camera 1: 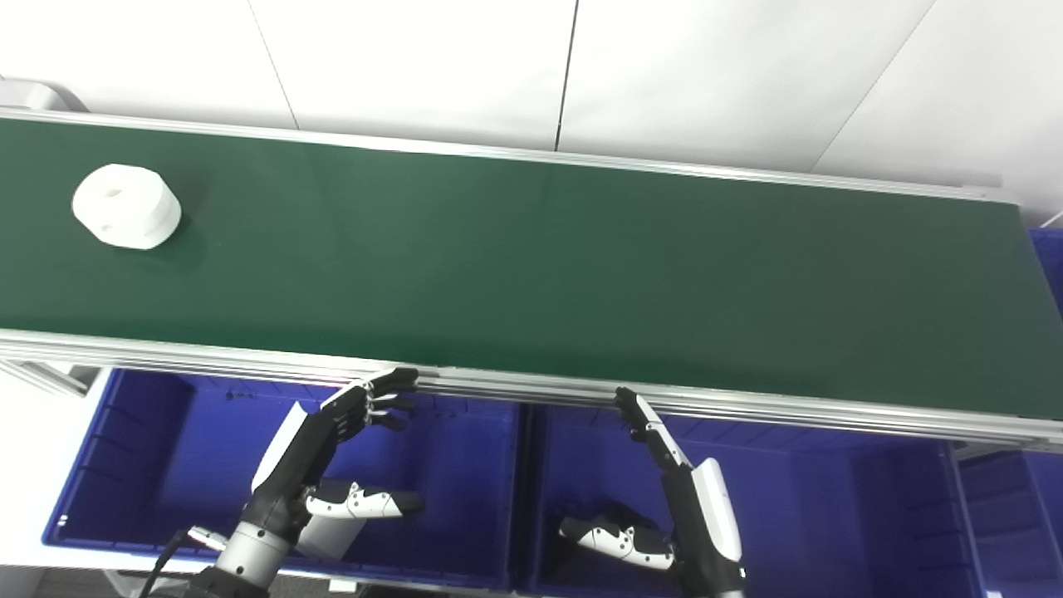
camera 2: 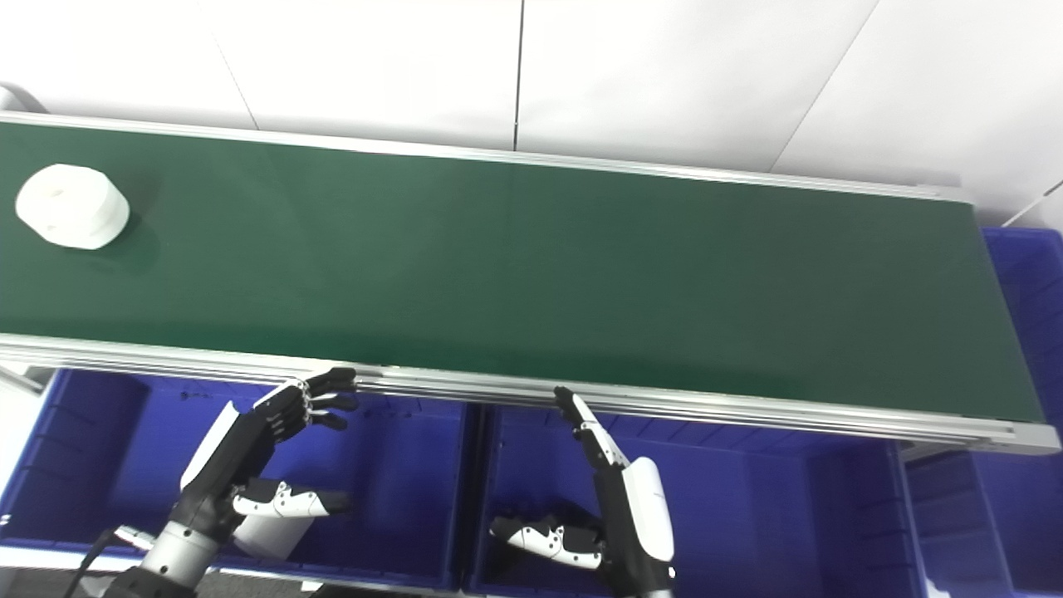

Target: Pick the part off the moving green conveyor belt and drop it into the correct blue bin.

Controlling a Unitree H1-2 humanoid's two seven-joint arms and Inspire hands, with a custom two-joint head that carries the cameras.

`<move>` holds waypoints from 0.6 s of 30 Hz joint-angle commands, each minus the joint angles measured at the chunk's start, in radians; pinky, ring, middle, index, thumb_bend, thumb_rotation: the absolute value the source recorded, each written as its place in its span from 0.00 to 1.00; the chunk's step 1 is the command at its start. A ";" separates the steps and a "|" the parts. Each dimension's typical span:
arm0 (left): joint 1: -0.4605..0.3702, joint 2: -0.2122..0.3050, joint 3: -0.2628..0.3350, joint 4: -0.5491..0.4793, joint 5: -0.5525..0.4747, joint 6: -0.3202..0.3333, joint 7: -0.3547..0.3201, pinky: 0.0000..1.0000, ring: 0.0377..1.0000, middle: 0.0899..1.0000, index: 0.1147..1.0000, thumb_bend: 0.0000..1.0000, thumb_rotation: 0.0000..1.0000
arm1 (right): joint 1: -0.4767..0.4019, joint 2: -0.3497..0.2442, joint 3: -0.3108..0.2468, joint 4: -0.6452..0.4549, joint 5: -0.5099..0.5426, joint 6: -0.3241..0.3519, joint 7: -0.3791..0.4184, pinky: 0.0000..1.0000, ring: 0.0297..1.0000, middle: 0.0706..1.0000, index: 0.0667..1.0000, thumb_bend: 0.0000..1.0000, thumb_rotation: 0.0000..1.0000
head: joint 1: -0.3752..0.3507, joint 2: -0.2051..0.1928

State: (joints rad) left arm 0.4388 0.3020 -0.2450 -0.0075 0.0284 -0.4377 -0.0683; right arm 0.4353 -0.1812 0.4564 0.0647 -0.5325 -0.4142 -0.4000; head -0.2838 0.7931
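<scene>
A white part (camera 1: 126, 206) sits on the green belt (camera 1: 531, 266), far over at about 9 o'clock, near the belt's left end. It is round and chunky, with flat sides and a dip in its top. Nothing is touching it.

Both hands wait low down, over the blue bins. The left hand (camera 1: 332, 453) is at about 7 o'clock, above the left bin (camera 1: 124, 465). Its fingers are spread and a bit curled, with the thumb sticking out, and it holds nothing. The right hand (camera 1: 656, 490) is at about 6 o'clock, above the middle bin (camera 1: 830, 498). Its fingers point straight up at the belt's rail and its thumb sticks out to the side. It holds nothing too.

So this looks like the waiting step: no hand has gone for the part yet. The left hand is the nearer one. I think the next move is for it to lift over the rail, reach toward 10 o'clock and close around the part's sides. Since the belt moves, it must aim where the part will be.
</scene>
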 commanded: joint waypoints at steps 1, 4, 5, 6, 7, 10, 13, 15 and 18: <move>0.010 0.004 0.010 -0.016 -0.003 -0.032 -0.009 0.63 0.71 0.77 0.76 0.81 0.31 | 0.001 -0.003 0.005 -0.012 -0.006 -0.055 -0.021 0.79 0.84 0.86 0.91 0.83 0.40 | 0.001 -0.001; 0.010 0.001 0.009 -0.012 -0.001 -0.032 -0.005 0.64 0.71 0.77 0.76 0.81 0.31 | 0.002 -0.005 0.003 -0.011 -0.001 -0.055 -0.015 0.79 0.84 0.86 0.91 0.83 0.40 | 0.011 -0.006; 0.010 0.000 0.008 -0.010 -0.001 -0.032 -0.005 0.64 0.71 0.77 0.76 0.81 0.31 | 0.001 -0.008 0.006 -0.011 0.002 -0.055 -0.018 0.79 0.84 0.87 0.91 0.83 0.40 | 0.016 -0.008; 0.010 -0.003 0.008 -0.009 -0.002 -0.032 -0.006 0.64 0.71 0.77 0.76 0.81 0.31 | 0.001 -0.011 0.008 -0.011 0.004 -0.055 -0.019 0.80 0.84 0.87 0.91 0.83 0.39 | 0.029 -0.008; 0.010 -0.005 0.007 -0.009 -0.003 -0.032 -0.006 0.65 0.71 0.77 0.76 0.81 0.30 | 0.000 -0.014 0.010 -0.010 0.006 -0.055 -0.021 0.80 0.85 0.87 0.91 0.83 0.39 | 0.035 -0.009; 0.011 -0.011 0.005 -0.006 -0.003 -0.032 -0.006 0.64 0.71 0.77 0.76 0.81 0.30 | -0.002 -0.025 0.020 -0.008 0.014 -0.055 -0.030 0.80 0.84 0.87 0.91 0.83 0.39 | 0.062 -0.015; 0.005 -0.008 -0.007 0.002 0.015 -0.032 0.007 0.64 0.71 0.76 0.76 0.81 0.30 | -0.009 -0.039 0.031 0.002 0.023 -0.056 -0.048 0.79 0.84 0.86 0.90 0.83 0.40 | 0.082 -0.019; 0.001 -0.004 -0.018 0.003 0.033 -0.032 0.023 0.63 0.71 0.76 0.76 0.81 0.29 | -0.012 -0.046 0.037 0.008 0.026 -0.055 -0.058 0.79 0.83 0.85 0.90 0.83 0.40 | 0.088 -0.021; -0.003 0.001 -0.030 0.005 0.041 -0.032 0.038 0.63 0.71 0.76 0.75 0.82 0.29 | -0.016 -0.053 0.045 0.013 0.030 -0.055 -0.071 0.79 0.83 0.85 0.90 0.82 0.41 | 0.091 -0.026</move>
State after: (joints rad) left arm 0.4429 0.2908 -0.2712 0.0166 0.0586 -0.4376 -0.0477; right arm 0.4217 -0.2312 0.4934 0.0946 -0.5085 -0.4143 -0.4440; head -0.1933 0.7670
